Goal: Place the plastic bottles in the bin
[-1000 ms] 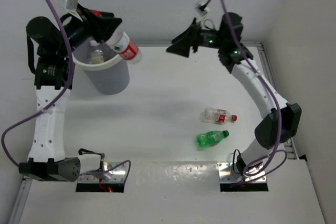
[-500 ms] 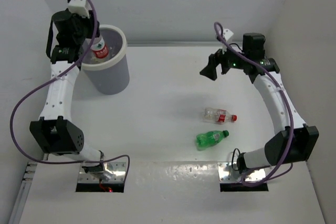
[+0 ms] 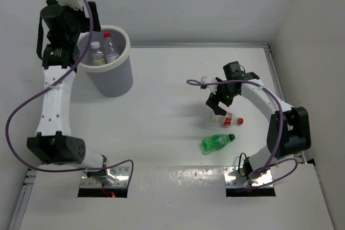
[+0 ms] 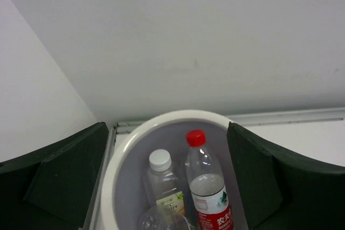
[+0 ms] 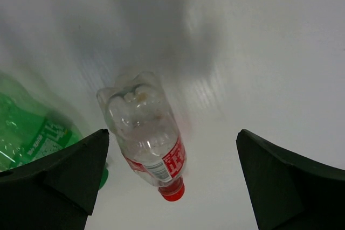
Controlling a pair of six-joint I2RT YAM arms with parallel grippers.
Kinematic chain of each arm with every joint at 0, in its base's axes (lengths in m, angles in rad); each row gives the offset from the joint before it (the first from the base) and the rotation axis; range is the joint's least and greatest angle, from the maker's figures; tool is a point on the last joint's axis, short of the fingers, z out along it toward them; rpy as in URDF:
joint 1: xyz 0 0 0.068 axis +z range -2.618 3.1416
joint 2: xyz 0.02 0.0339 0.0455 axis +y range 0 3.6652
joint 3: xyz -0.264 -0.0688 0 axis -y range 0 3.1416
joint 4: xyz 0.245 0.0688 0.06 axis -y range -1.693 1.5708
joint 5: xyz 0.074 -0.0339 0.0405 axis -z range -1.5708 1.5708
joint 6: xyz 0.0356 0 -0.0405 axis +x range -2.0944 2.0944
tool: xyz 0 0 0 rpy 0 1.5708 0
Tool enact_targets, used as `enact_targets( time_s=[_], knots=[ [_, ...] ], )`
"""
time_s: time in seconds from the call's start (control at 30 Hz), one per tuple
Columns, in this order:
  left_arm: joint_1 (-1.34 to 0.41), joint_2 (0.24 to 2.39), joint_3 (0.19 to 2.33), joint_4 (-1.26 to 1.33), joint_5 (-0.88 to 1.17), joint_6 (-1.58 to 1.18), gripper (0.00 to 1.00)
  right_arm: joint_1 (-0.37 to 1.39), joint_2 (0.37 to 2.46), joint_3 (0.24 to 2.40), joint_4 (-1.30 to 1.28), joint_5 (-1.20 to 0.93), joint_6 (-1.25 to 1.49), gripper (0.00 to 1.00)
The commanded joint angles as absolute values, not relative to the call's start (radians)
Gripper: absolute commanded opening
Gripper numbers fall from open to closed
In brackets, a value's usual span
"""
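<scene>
- The table (image 3: 161, 106) is a flat, matte white top with soft grey shadows lying across it.
- A glossy strip (image 3: 178, 175) along its near edge catches the light from above in a bright, speckled glare.
- A plain white back wall (image 3: 172, 4) rises from the far edge. The left wrist view shows a faint smudge (image 4: 195, 64) on it.
- The left wall (image 3: 13, 68) and right wall (image 3: 318, 52) are also white and close in the sides.
- A slim metal rail (image 3: 273, 67) runs along the table's right edge, beside the right wall.
- The lighting is even and diffuse.
</scene>
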State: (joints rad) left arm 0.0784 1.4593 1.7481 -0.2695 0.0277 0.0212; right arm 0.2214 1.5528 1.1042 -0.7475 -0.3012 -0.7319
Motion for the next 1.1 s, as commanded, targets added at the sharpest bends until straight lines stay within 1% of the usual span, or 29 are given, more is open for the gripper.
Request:
enact_targets(
  time_s=[0.0,0.13,0.3,0.4,0.47,0.5,0.53,0.57,0.63,0.67,0.7,0.73,0.77,0.8,0.83,0.87,0.9,0.93,0.97,1.0,1.03,1.07],
  knots=[
    [0.075,1.324,1.778,-0.288,0.081,0.049,1.00,0.229,1.569,1.049,-0.743,-0.241,-0.900,1.00],
    [0.075,1.247,1.715,-0.288,0.104,0.049,1.00,0.230,1.597,1.011,-0.755,-0.242,-0.939,1.00],
    [0.075,1.183,1.643,-0.288,0.123,0.015,1.00,0.235,1.637,0.945,-0.683,-0.209,-0.971,1.00],
    [0.075,1.155,1.582,-0.288,0.166,0.002,1.00,0.239,1.669,0.916,-0.612,-0.199,-0.982,0.96],
    [0.075,1.129,1.540,-0.279,0.201,-0.023,1.00,0.244,1.689,0.931,-0.601,-0.198,-0.974,0.83],
    [0.075,1.129,1.528,-0.267,0.212,-0.023,1.00,0.248,1.703,0.940,-0.601,-0.201,-0.966,0.74],
    [0.075,1.117,1.519,-0.258,0.227,-0.034,1.00,0.253,1.716,0.949,-0.603,-0.202,-0.956,0.57],
    [0.075,1.106,1.510,-0.258,0.257,-0.034,1.00,0.256,1.726,0.991,-0.633,-0.207,-0.937,0.52],
    [0.075,1.095,1.496,-0.245,0.303,-0.019,0.96,0.261,1.727,1.052,-0.672,-0.241,-0.920,0.43],
    [0.075,1.095,1.485,-0.245,0.369,0.000,0.96,0.265,1.717,1.077,-0.734,-0.251,-0.873,0.35],
    [0.075,1.082,1.473,-0.233,0.405,0.020,0.94,0.264,1.710,1.159,-0.761,-0.271,-0.852,0.32],
    [0.075,1.065,1.473,-0.233,0.443,0.044,0.94,0.267,1.694,1.193,-0.805,-0.334,-0.832,0.29],
    [0.060,1.065,1.464,-0.233,0.480,0.114,0.93,0.268,1.684,1.228,-0.827,-0.356,-0.781,0.23],
    [0.040,1.048,1.442,-0.233,0.567,0.161,0.92,0.273,1.681,1.364,-0.872,-0.379,-0.711,0.20],
    [0.029,1.014,1.427,-0.233,0.622,0.211,0.92,0.278,1.692,1.421,-0.941,-0.459,-0.642,0.16],
    [0.017,0.994,1.384,-0.233,0.667,0.323,0.92,0.287,1.715,1.483,-1.015,-0.491,-0.556,0.09],
    [-0.023,0.973,1.359,-0.233,0.708,0.380,0.92,0.290,1.733,1.684,-1.088,-0.596,-0.511,0.05],
    [-0.046,0.939,1.336,-0.233,0.709,0.487,0.92,0.298,1.802,1.754,-1.126,-0.638,-0.411,0.03],
    [-0.067,0.927,1.289,-0.233,0.697,0.552,0.92,0.308,1.827,1.884,-1.208,-0.676,-0.306,0.00],
    [-0.090,0.913,1.264,-0.256,0.666,0.625,0.92,0.314,1.853,1.985,-1.222,-0.771,-0.187,0.00],
    [-0.135,0.901,1.237,-0.267,0.646,0.696,0.92,0.319,1.885,2.014,-1.217,-0.875,-0.114,0.00],
    [-0.156,0.870,1.183,-0.279,0.608,0.819,0.92,0.330,1.861,1.903,-1.046,-0.969,0.107,0.00]
  ],
)
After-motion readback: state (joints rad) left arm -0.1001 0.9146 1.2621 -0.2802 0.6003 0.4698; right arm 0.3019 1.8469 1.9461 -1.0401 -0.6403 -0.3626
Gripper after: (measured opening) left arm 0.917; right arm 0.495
